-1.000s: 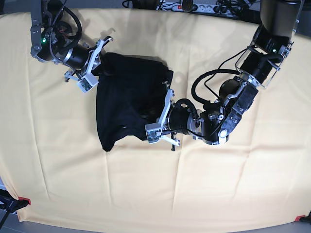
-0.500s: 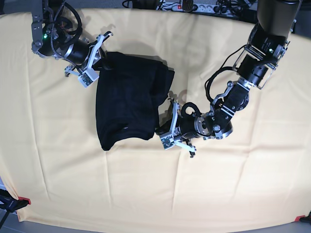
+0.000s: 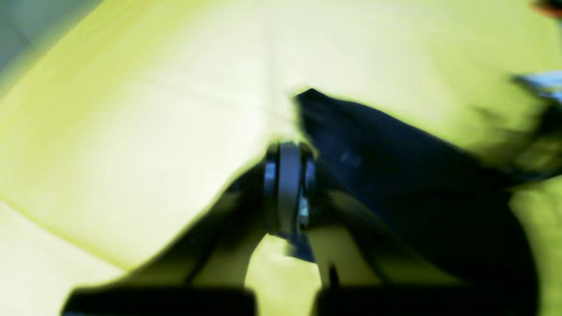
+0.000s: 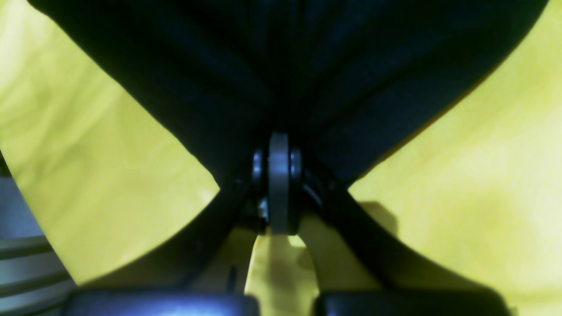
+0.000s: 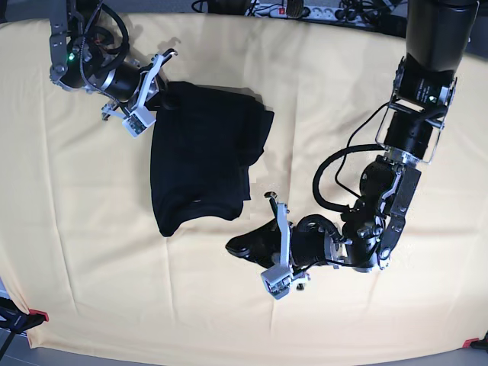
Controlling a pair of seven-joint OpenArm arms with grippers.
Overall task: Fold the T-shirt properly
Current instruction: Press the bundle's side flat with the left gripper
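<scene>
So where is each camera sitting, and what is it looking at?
Base: high above, looking down on the yellow cloth, the soft black short-sleeved T-shirt and both arms.
Left wrist: on the left arm, blurred, looking past its own left tool at the shirt's edge.
Right wrist: on the right arm, looking past its right tool at black fabric bunched just ahead.
All three views show the T-shirt on the yellow cloth.

I see the T-shirt [image 5: 202,164], plain black, soft, folded into a rough upright rectangle, lying left of centre on the worktop [image 5: 91,252], top edge bunched and rumpled, small pale mark near its lower hem
</scene>
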